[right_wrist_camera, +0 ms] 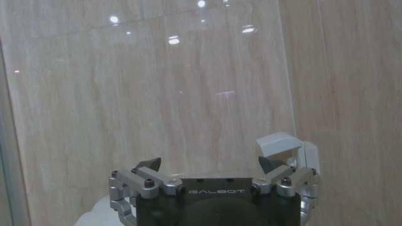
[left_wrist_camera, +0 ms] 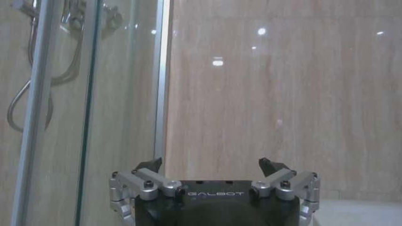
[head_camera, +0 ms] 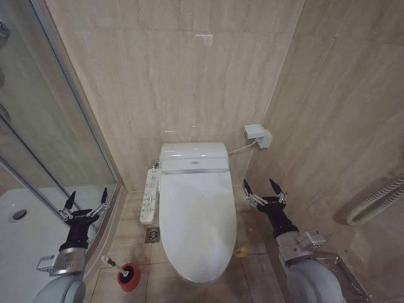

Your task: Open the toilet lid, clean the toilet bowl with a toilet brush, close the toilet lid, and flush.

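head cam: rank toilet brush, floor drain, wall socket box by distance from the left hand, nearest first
1. Toilet brush: on the floor in its red cup, just below and right of the open left hand.
2. Floor drain: farther right, beside the toilet base.
3. Wall socket box: far side, on the wall beyond the closed toilet lid.

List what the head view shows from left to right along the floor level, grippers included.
Left gripper → toilet brush in its red cup holder → control panel → closed toilet lid → right gripper.
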Motion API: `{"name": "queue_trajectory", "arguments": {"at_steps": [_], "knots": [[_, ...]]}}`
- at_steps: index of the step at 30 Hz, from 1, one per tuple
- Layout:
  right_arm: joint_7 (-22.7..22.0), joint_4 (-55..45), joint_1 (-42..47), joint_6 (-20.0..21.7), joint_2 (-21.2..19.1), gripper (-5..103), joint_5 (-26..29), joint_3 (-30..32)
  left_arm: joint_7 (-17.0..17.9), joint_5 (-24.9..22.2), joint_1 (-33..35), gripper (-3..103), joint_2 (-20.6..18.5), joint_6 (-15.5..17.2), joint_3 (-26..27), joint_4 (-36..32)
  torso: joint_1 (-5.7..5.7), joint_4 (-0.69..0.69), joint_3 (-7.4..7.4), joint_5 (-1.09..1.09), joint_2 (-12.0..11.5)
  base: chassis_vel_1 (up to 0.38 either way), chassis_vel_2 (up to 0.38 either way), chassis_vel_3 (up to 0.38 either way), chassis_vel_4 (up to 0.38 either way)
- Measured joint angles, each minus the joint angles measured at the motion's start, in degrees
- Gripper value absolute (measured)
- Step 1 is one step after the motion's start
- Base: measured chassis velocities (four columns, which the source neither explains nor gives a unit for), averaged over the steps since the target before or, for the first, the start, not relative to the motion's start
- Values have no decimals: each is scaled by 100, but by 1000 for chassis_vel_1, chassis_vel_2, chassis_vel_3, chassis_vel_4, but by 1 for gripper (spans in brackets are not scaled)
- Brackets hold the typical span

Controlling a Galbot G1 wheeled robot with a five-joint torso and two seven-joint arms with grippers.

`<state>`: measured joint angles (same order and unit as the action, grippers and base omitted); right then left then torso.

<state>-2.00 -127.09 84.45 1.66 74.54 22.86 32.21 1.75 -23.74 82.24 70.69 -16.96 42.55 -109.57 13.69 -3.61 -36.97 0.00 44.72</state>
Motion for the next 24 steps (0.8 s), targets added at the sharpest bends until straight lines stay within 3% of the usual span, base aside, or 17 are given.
{"name": "queue_trajectory", "arguments": {"at_steps": [8,11,17,24], "knots": [[0,0,0,0,0,100,0,0,-9,-325,-547,100,-445,74,-131,799,0,2,0,-2,-1,0,0,0,0],[-1,0,0,0,0,100,0,1,-94,-484,-980,100,-795,48,-321,1262,1,0,0,-1,-1,0,0,0,0],[0,-1,0,0,0,100,0,1,-239,-622,-1590,100,-1129,71,-693,1714,1,0,0,1,-1,0,0,0,0],[0,0,0,0,0,100,0,1,-220,-692,-2284,100,-1160,118,-1103,2152,1,-2,-1,1,-1,0,0,0,0]]}}
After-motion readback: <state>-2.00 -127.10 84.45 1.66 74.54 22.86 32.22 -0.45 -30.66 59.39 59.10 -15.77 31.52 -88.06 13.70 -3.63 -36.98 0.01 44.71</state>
